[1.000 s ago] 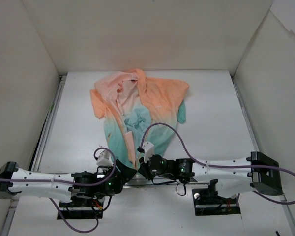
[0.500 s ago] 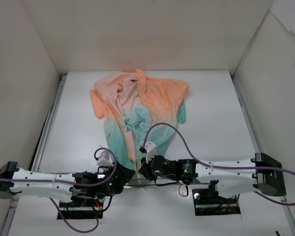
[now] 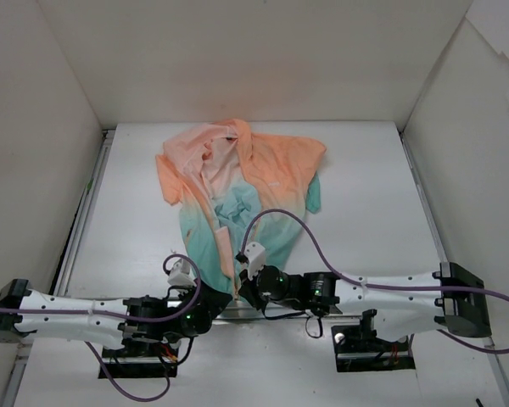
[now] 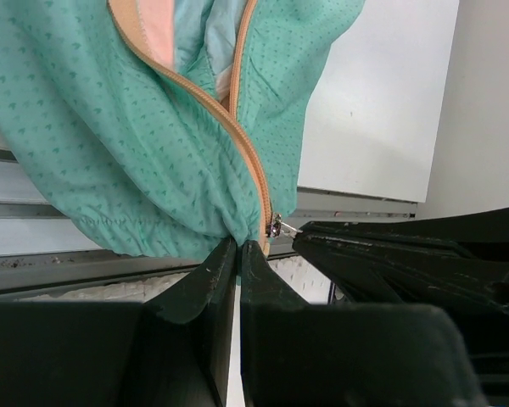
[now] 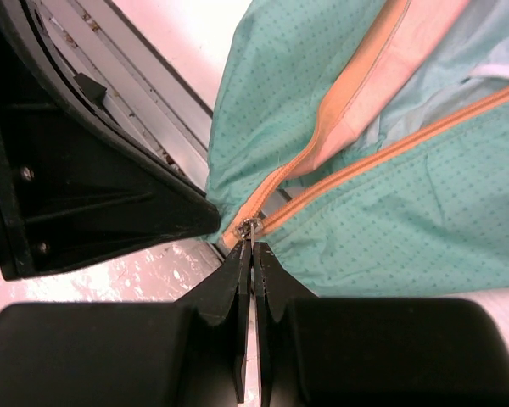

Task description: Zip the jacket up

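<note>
At the near edge of the bench (image 3: pixel 365 186) both arms lie low and reach inward toward each other, so that the two hands meet at the bottom of the jacket (image 3: pixel 246 186); a metal rail (image 4: pixel 34 212) runs along the bench edge just beneath them. The left hand (image 4: pixel 237 246) is clenched, its fingers pressed flat together, and it nips the gathered teal hem (image 4: pixel 127 233) right at the foot of the zipper. The right hand (image 5: pixel 253 246) is clenched too, and its narrow tips grasp the small silver zipper pull (image 5: pixel 248 225), which sits at the very bottom of the track, just beside the left hand's fingertips. A purple cable (image 3: pixel 314 242) loops up from the right arm over the lower part of the garment.

Above the pull the two orange zipper edges (image 4: pixel 229 127) part at once and run away from each other, showing pale lining between; the front lies open. The jacket lies spread and rumpled on the middle of the bench, its mint-teal hem hanging over the near edge and its peach-orange shoulders and collar (image 3: pixel 229 136) toward the far side; white walls (image 3: pixel 237 59) enclose the bench behind and at both sides.
</note>
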